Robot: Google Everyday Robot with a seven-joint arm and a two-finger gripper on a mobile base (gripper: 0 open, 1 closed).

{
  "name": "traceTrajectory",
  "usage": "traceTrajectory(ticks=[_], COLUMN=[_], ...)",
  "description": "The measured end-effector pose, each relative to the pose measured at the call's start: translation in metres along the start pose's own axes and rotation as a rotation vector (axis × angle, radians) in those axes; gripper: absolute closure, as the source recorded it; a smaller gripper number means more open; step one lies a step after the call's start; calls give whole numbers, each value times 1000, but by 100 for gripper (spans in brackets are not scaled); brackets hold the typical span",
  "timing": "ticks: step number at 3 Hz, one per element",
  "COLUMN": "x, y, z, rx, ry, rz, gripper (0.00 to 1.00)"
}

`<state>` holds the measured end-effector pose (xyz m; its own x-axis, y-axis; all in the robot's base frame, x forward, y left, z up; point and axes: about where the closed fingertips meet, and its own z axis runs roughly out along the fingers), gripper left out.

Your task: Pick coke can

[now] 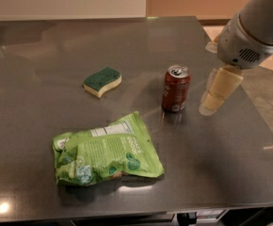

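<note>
The coke can (176, 88) stands upright on the dark grey table (42, 55), right of centre. It is dark red-brown with a silver top, a pull tab and a whitish patch near its base. My gripper (211, 106) hangs from the grey arm at the upper right, with cream-coloured fingers (220, 88) pointing down. It is just to the right of the can, a small gap apart, with its tip well above the table surface. It holds nothing.
A green and yellow sponge (102, 81) lies left of the can. A crumpled green snack bag (106, 150) lies in front, towards the near edge. The table's right edge runs close behind the gripper.
</note>
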<state>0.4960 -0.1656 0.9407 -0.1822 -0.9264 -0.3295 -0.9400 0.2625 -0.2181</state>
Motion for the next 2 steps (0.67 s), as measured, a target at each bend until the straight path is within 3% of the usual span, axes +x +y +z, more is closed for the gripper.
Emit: traceTrajectory(ticks=[2], x=[-27], y=[-21], z=[43], rx=[-64], ry=[-68], rz=[18], gripper=[0])
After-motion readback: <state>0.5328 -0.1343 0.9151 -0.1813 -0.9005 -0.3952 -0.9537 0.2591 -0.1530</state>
